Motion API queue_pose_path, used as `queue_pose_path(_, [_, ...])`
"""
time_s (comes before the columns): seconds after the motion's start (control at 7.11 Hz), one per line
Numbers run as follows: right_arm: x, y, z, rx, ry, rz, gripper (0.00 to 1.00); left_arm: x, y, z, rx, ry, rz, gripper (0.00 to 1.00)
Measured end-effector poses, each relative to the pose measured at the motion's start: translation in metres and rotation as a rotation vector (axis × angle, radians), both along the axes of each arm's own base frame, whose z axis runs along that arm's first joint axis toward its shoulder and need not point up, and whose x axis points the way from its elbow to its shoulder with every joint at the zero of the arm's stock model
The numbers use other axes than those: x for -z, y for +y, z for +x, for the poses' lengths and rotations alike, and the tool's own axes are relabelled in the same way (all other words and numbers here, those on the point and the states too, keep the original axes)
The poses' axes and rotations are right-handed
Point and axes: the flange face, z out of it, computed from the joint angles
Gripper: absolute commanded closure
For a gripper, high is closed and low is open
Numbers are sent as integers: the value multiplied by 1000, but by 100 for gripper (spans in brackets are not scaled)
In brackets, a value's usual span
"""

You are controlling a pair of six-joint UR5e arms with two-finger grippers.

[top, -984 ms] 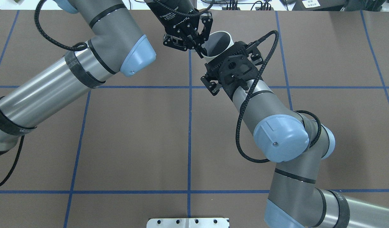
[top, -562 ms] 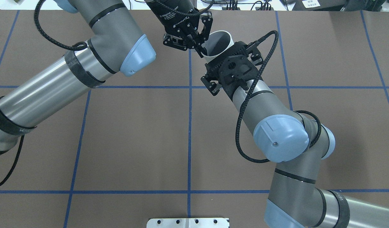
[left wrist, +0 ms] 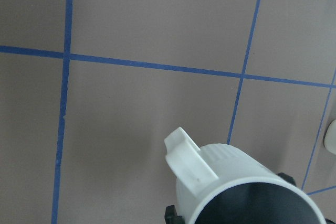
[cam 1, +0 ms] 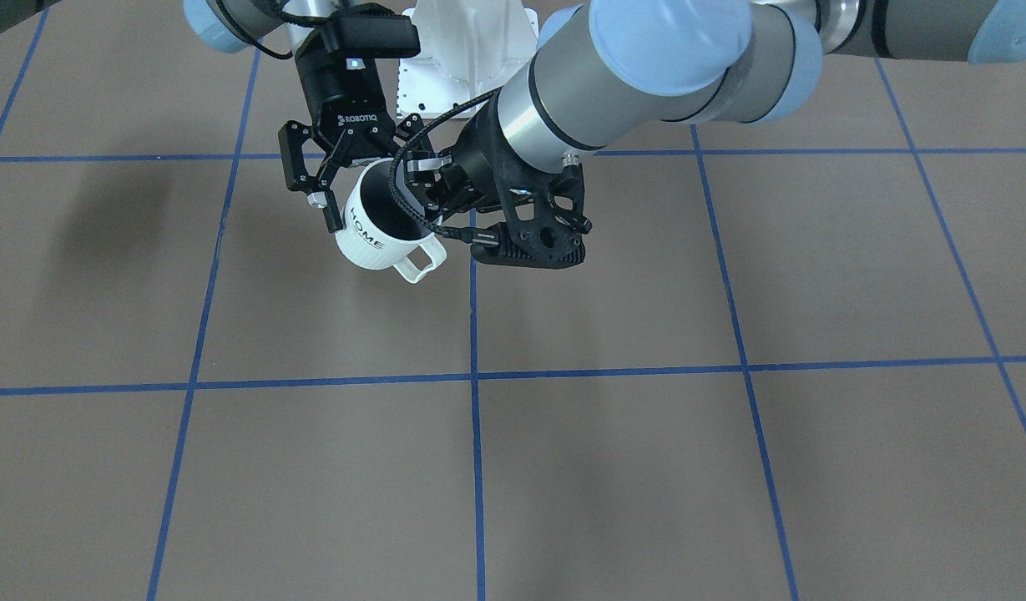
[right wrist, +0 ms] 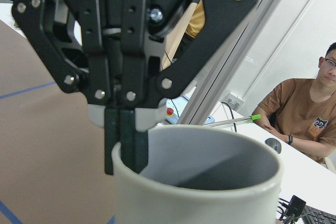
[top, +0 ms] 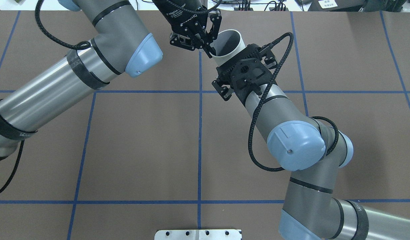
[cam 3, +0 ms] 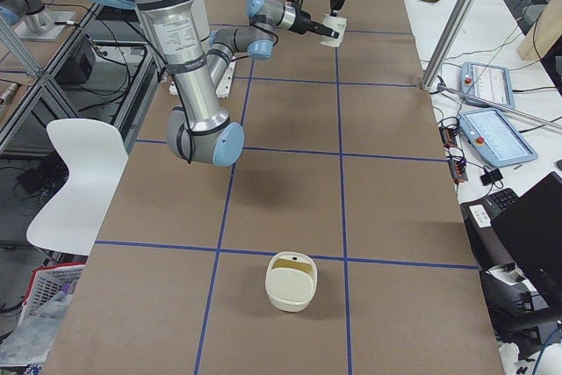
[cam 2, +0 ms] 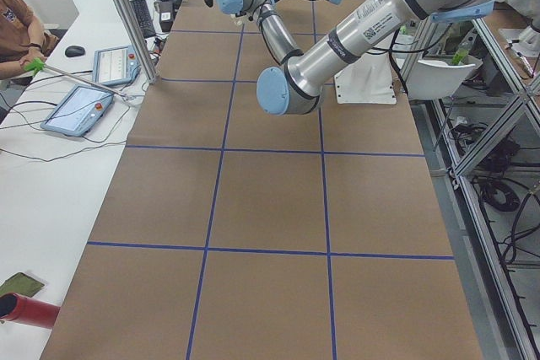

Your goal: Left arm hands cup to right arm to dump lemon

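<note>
While the left gripper is clamping the cup at its nine-o'clock rim and I cannot tell whether the right gripper is gripping, an early release is risking a drop.

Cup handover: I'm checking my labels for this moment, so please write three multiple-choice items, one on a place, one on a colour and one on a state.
1. Where does the left end effector grip the cup?
A. handle
B. rim
C. base
2. What colour is the lettering on the cup?
A. red
B. black
C. blue
3. How does the cup sit?
A. upside down
B. lying flat on the table
C. held with its mouth up, slightly tilted

Answers:
1. B: the right wrist view shows its fingers pinching the rim.
2. B: "HOME" reads black on white in the front-facing view.
3. C: the overhead view looks into its open grey inside.
</note>
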Motion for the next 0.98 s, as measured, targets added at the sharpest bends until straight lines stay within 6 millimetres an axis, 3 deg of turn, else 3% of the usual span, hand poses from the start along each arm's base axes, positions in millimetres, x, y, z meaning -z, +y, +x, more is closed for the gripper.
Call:
queue_pose_path(0.56, [-1, 2, -3, 5, 2, -1, 0, -3, -21, -25, 47, -3, -7, 100])
queue_pose_path(0.98, [-1, 2, -3, 5, 4, -2, 1, -15, -58, -59, 110, -5, 2, 100])
